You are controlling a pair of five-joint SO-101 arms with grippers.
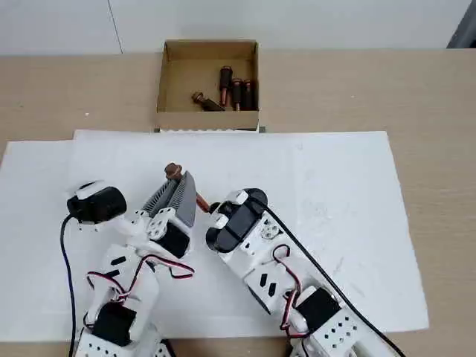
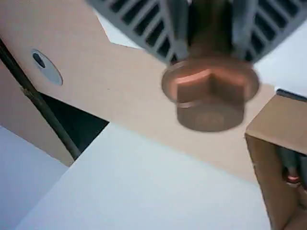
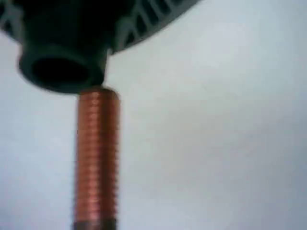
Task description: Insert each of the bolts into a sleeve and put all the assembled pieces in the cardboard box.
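The left gripper (image 1: pixel 177 187) is clenched on a copper-coloured bolt (image 2: pixel 209 93). Its grey ribbed jaws press against the shank just behind the six-sided flanged head. In the high view the bolt lies tilted over the white paper sheet (image 1: pixel 335 223), nearer the sheet's far edge than its near edge. Its head points toward the far edge and its threaded end slants toward the other arm.

The right gripper (image 3: pixel 76 24) grasps a black sleeve (image 3: pixel 62 72), and the sleeve's round open end faces the wrist camera. The tip of the bolt's thread meets the outside of the sleeve's rim, just beside the opening and not inside it. Whether the two actually touch cannot be told.

The two grippers sit close together above the sheet, with the thread bridging the small gap between them.

The cardboard box (image 1: pixel 208 119) stands open on the wooden table (image 1: pixel 431 111). It is just beyond the far edge of the paper, with its front wall almost touching that edge. Four assembled pieces (image 1: pixel 238 93) lie inside toward the box's right wall. Three are side by side, pointing toward the back wall, and one is angled across in front of them. In the left wrist view a corner of the box appears just beside the bolt head.
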